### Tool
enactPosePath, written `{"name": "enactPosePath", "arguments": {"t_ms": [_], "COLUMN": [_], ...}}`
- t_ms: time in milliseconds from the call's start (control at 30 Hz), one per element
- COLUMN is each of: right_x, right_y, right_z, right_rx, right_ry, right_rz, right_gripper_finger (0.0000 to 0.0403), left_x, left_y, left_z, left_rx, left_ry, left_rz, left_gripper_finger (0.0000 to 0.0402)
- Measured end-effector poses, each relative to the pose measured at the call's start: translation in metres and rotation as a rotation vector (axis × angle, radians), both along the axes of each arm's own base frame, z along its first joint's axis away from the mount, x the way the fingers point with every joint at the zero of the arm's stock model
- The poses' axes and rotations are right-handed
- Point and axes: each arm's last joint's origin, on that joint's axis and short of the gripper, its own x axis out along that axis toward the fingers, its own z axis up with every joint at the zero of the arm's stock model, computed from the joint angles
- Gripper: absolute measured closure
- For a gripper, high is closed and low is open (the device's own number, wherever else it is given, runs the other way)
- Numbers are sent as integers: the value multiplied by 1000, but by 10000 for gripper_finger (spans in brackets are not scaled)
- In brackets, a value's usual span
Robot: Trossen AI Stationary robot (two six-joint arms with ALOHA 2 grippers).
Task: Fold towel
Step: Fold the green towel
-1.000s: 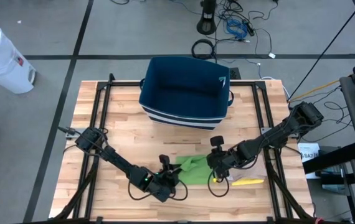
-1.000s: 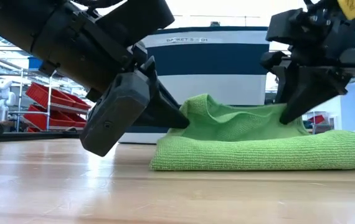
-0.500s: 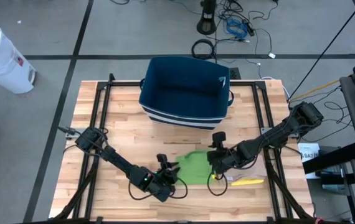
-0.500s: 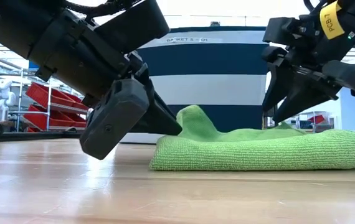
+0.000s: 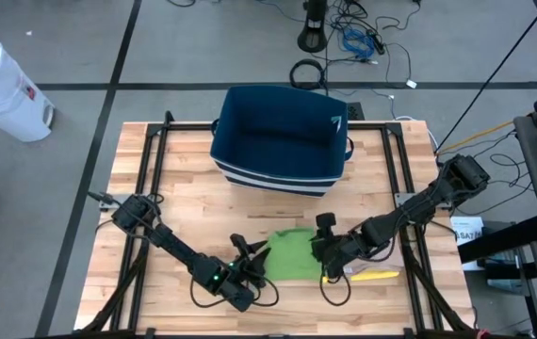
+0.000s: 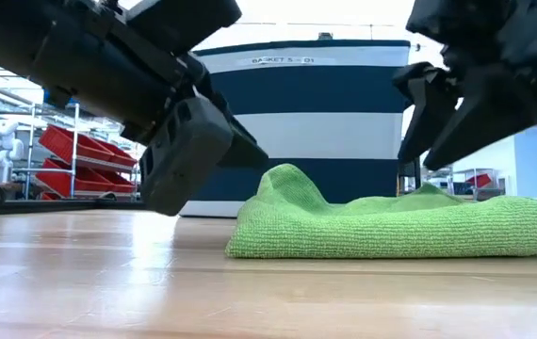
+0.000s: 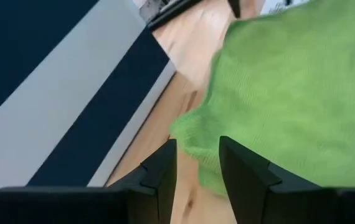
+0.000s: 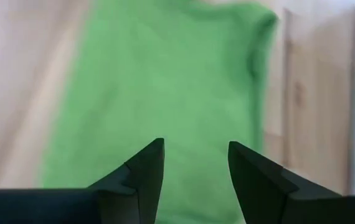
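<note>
High view, folded towel [image 5: 288, 252] between left hand [image 5: 247, 261], right hand [image 5: 321, 252]

Cut off at the low view's right edge — the far end of the green towel [image 6: 391, 226], plus a pale thing just past it, too little showing to name. Blurred beyond reading in the right wrist view: the towel's weave and the worktop [image 8: 22, 74] beside it. Hidden behind the towel — the basket [image 6: 320, 113] base. Too small to identify from above: the yellow item [image 5: 374, 276] right of the towel.
</note>
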Motion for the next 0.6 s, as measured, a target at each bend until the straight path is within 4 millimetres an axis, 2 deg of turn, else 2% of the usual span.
{"name": "enactPosePath", "arguments": {"t_ms": [167, 333, 433, 600], "right_x": [4, 6, 7, 7], "right_y": [13, 20, 20, 21], "right_z": [6, 11, 11, 6], "right_rx": [117, 168, 172, 173], "right_ry": [-60, -115, -123, -106], "right_rz": [104, 142, 141, 125], "right_gripper_finger": [238, 238, 238, 238], "left_x": [2, 11, 18, 26], "left_y": [-9, -14, -7, 8], "left_z": [5, 8, 8, 8], "left_rx": [-54, -185, -255, -291], "left_ry": [-51, -21, -4, -23], "left_rz": [-49, -220, -268, -217], "left_gripper_finger": [275, 275, 275, 275]}}
